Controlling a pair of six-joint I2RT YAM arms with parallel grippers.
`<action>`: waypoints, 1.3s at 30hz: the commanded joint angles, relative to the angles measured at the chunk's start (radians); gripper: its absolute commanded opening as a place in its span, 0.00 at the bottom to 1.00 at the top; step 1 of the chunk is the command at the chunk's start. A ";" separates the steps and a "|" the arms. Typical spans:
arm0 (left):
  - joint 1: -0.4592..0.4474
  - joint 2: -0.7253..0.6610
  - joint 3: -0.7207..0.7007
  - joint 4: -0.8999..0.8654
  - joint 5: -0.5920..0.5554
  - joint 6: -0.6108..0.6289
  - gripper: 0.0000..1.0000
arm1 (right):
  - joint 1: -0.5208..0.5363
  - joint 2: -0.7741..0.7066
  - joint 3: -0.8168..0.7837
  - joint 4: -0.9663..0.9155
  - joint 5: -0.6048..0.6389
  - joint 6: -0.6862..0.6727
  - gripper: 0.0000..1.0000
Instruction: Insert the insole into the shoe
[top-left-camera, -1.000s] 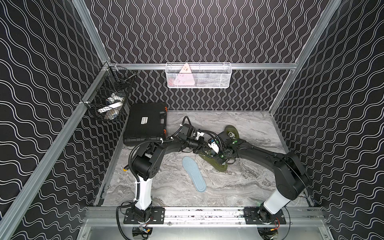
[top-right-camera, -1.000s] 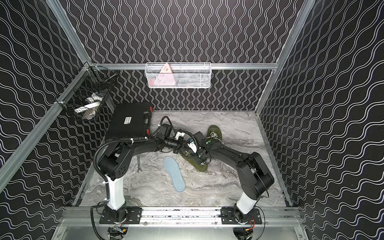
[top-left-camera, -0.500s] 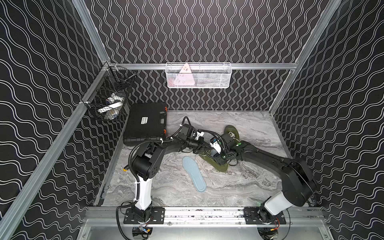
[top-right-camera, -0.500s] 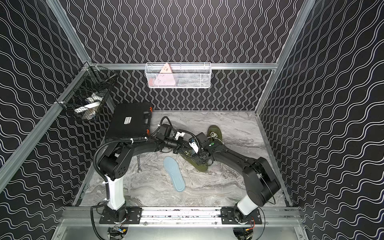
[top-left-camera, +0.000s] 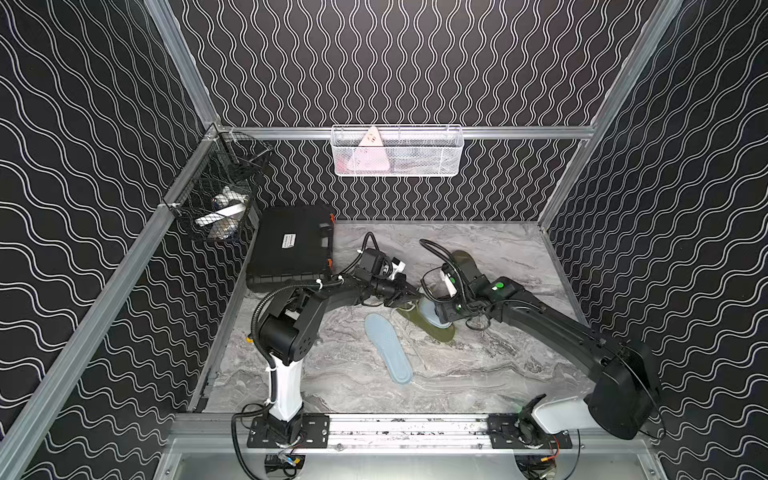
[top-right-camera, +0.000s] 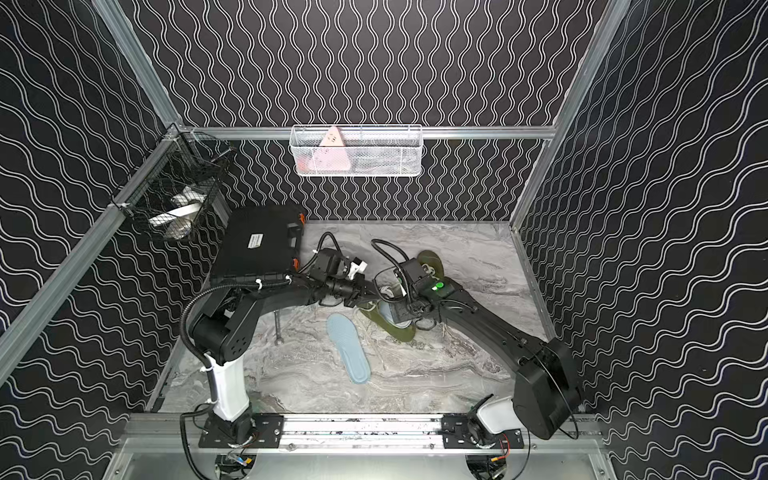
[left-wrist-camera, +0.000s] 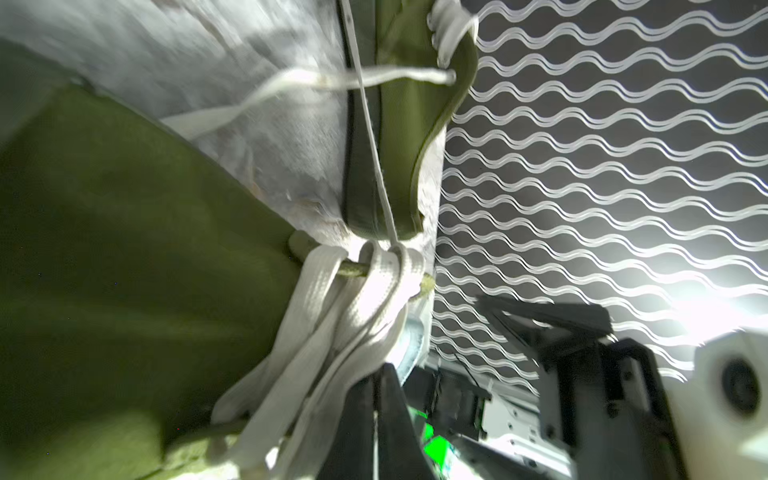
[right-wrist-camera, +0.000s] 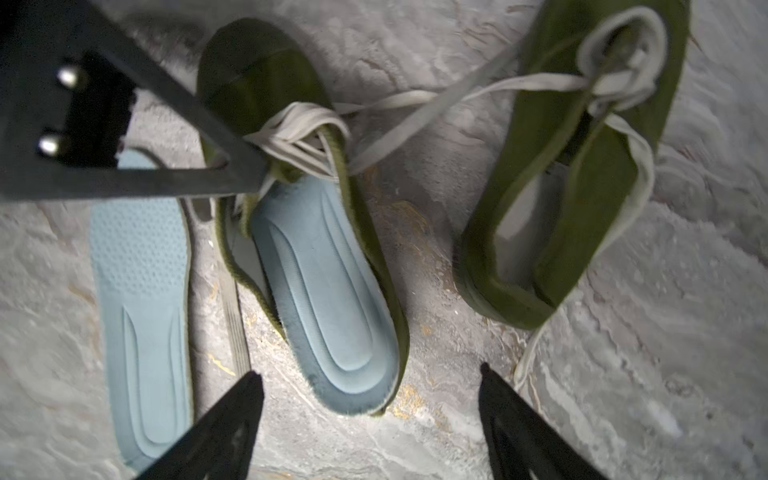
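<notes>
An olive shoe (top-left-camera: 441, 333) lies mid-table with a light-blue insole (right-wrist-camera: 324, 282) in its mouth; the insole's heel end reaches the shoe's heel rim. My right gripper (right-wrist-camera: 369, 372) stands open just behind that heel, touching nothing. My left gripper (top-left-camera: 417, 296) is shut on the white laces (left-wrist-camera: 332, 316) at the shoe's tongue. A second light-blue insole (top-left-camera: 388, 347) lies loose beside the shoe. A second olive shoe (top-left-camera: 463, 259) lies behind the right wrist.
A black case (top-left-camera: 295, 245) sits at the back left. A black wire basket (top-left-camera: 220, 199) hangs on the left wall and a white basket (top-left-camera: 397, 151) on the back wall. A thin metal tool (top-right-camera: 277, 330) lies near the left arm.
My right gripper has opened, let go of the insole in the shoe and drawn back a little; its elbow has swung out to the front right. The left arm has not moved.
</notes>
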 joint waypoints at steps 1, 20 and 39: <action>-0.007 -0.027 -0.028 0.052 -0.092 -0.043 0.00 | 0.001 -0.011 0.003 -0.028 0.047 0.296 0.76; -0.016 -0.019 -0.035 0.072 -0.100 -0.060 0.00 | 0.001 0.013 -0.144 0.128 -0.036 0.589 0.49; -0.043 -0.023 -0.049 0.085 -0.107 -0.069 0.00 | 0.011 0.107 -0.071 0.134 -0.023 0.550 0.00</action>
